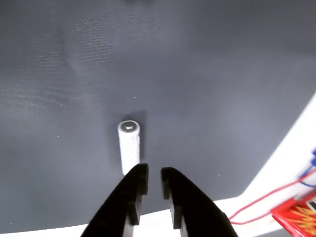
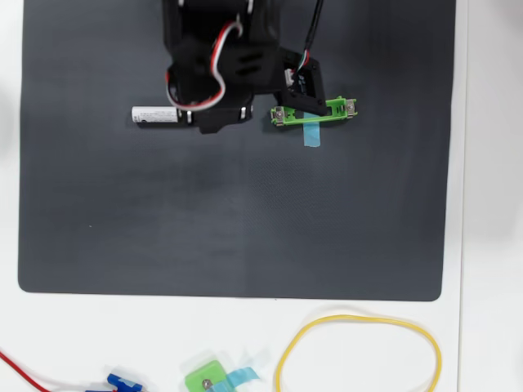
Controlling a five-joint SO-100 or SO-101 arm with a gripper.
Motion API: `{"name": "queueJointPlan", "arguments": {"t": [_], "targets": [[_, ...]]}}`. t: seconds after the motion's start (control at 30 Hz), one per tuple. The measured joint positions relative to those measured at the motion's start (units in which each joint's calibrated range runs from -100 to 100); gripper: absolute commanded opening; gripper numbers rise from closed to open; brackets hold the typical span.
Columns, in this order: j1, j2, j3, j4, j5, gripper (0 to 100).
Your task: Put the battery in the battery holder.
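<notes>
The battery (image 1: 129,145) is a small white cylinder lying on the dark mat (image 1: 197,74), its metal cap facing the wrist camera. My gripper (image 1: 154,178) hovers just behind its near end with a narrow gap between the black fingers and nothing in it. The left fingertip (image 1: 138,174) overlaps the battery's near end. In the overhead view the battery (image 2: 155,115) pokes out leftward from under the arm (image 2: 216,65). To the right of the arm lies the green battery holder (image 2: 335,109) with its blue tape strip, partly covered by the arm.
On the white table below the mat (image 2: 245,229) lie a yellow loop (image 2: 360,320), a small green piece with blue tape (image 2: 209,378), a blue connector (image 2: 122,382) and a red wire (image 2: 16,366). The wrist view shows a red wire (image 1: 266,196) and a red packet (image 1: 298,213).
</notes>
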Motion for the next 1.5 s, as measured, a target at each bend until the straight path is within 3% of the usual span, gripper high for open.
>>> {"name": "queueJointPlan", "arguments": {"t": [0.53, 0.73, 1.5], "targets": [[2.13, 8.83, -9.26, 8.79, 1.19, 1], [2.70, 8.91, -9.35, 9.04, 1.92, 11], [7.19, 16.98, -10.07, 9.13, 4.66, 12]]}}
